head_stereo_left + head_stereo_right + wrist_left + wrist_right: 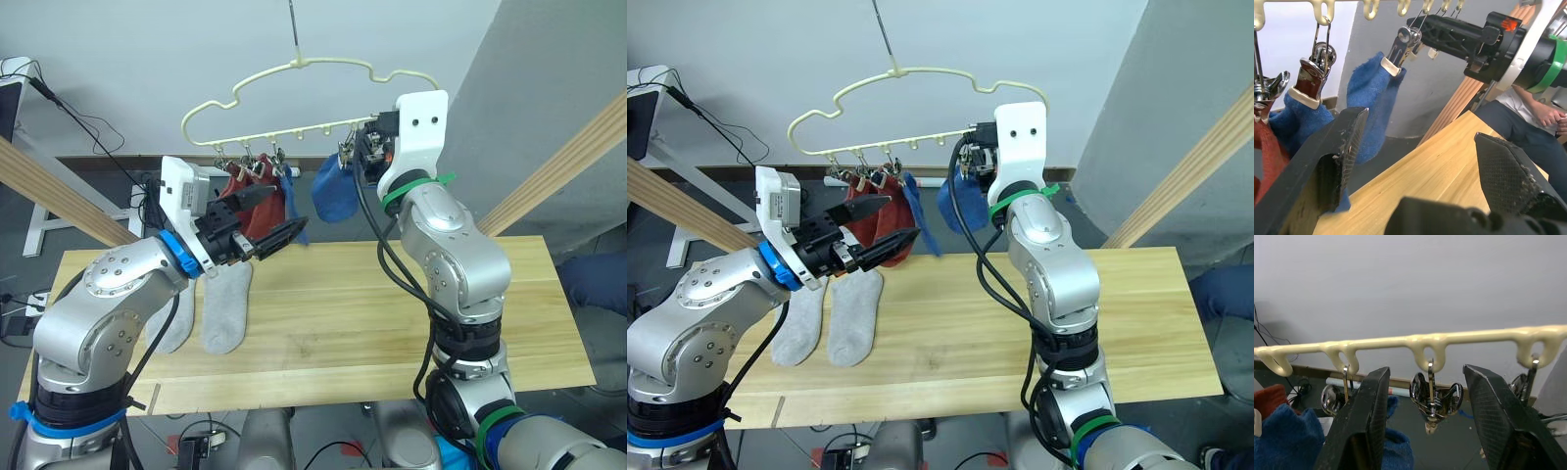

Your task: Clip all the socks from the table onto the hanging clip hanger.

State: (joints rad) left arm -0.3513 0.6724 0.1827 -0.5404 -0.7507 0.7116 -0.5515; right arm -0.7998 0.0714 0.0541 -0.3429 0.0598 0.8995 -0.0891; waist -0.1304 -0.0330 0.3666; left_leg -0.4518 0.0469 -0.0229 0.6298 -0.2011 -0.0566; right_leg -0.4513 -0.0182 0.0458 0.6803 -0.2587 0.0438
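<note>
Both grippers stand open: right gripper (1425, 431) straddles an empty clip (1433, 401) on the clip hanger (294, 67); left gripper (884, 223) sits beside hung red socks (872, 217), above two grey socks (223, 308) on the table (392, 323).

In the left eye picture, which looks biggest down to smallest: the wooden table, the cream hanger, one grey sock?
1. table
2. clip hanger
3. grey sock
The hanger hangs at a different depth, so this ranks only apparent size.

No readable text, brand, number or sign appears in any view: none on the hanger (294, 98), the socks (227, 308), the surface (392, 323), or the arms' housings.
</note>
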